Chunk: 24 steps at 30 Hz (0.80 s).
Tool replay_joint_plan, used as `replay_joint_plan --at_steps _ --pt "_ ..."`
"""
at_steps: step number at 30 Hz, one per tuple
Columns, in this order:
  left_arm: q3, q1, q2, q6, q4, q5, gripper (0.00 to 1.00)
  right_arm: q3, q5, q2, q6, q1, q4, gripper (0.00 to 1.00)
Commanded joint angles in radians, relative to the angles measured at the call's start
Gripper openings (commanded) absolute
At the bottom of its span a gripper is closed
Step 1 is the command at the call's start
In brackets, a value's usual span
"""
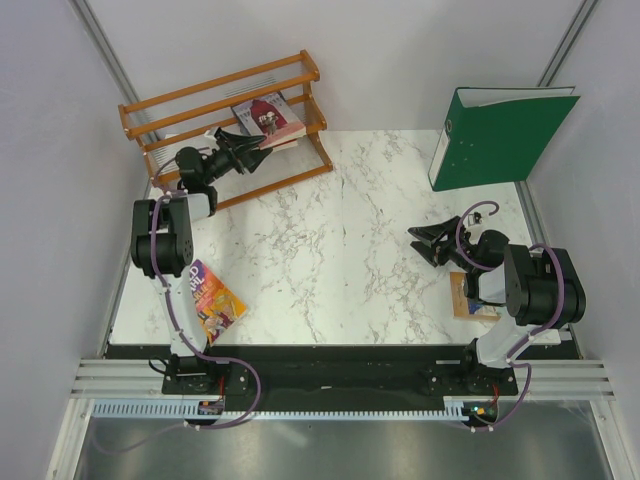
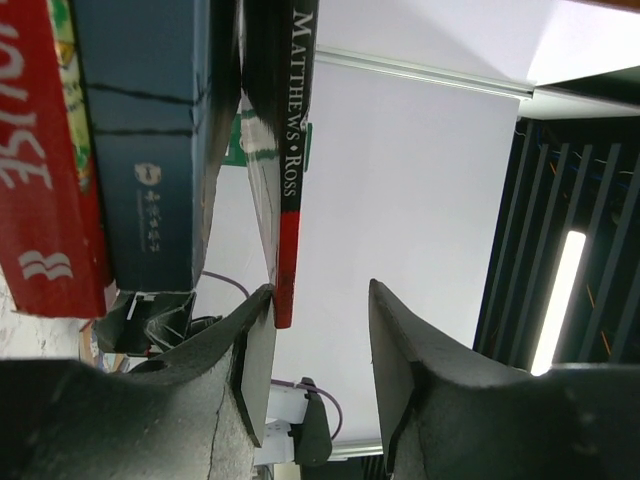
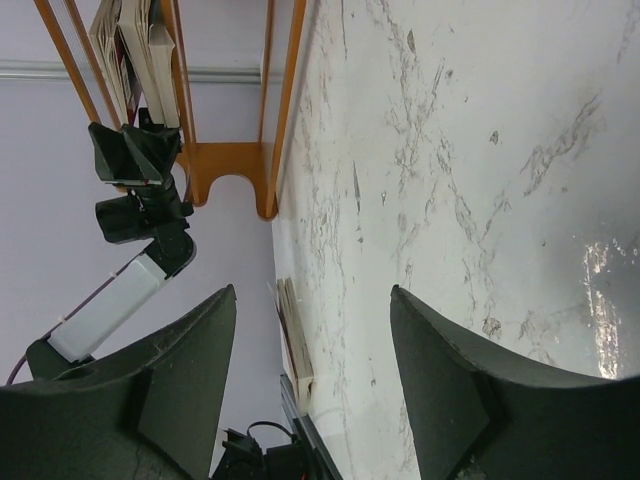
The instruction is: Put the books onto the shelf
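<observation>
From above, the left gripper (image 1: 265,140) reaches into the shelf (image 1: 200,98), with the books (image 1: 272,115) just ahead. Its wrist view shows fingers (image 2: 250,360) parted, gripping nothing; the dark-spined book (image 2: 290,180) stands propped beside 2 others. The right gripper (image 3: 312,295), in its own view, hangs wide and empty.

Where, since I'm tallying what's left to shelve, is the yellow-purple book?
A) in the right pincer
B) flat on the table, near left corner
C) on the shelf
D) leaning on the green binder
B: the top view shows the yellow-purple book lying flat on the table at its near left corner, well apart from the shelf.
</observation>
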Motion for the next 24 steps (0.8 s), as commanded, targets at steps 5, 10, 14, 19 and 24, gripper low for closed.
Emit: replay_joint_plan --at_steps 5,10,14,19,24 --pt "-0.068 -0.001 -0.078 -0.459 0.048 -0.037 0.49 -0.007 -0.013 0.011 0.002 0.003 0.060 0.70" --pt "-0.112 -0.003 -0.107 -0.431 0.017 -0.037 0.51 -0.006 -0.013 0.016 0.003 0.002 0.065 0.70" --pt "-0.163 -0.003 -0.112 -0.422 0.017 -0.038 0.53 -0.007 -0.016 0.019 0.009 0.003 0.077 0.70" --pt "-0.168 -0.003 -0.105 -0.391 0.009 -0.009 0.53 -0.007 -0.018 0.023 0.015 0.003 0.086 0.71" --pt "-0.142 -0.003 -0.121 -0.277 -0.094 0.043 0.52 -0.009 -0.018 0.029 0.022 0.003 0.097 0.71"
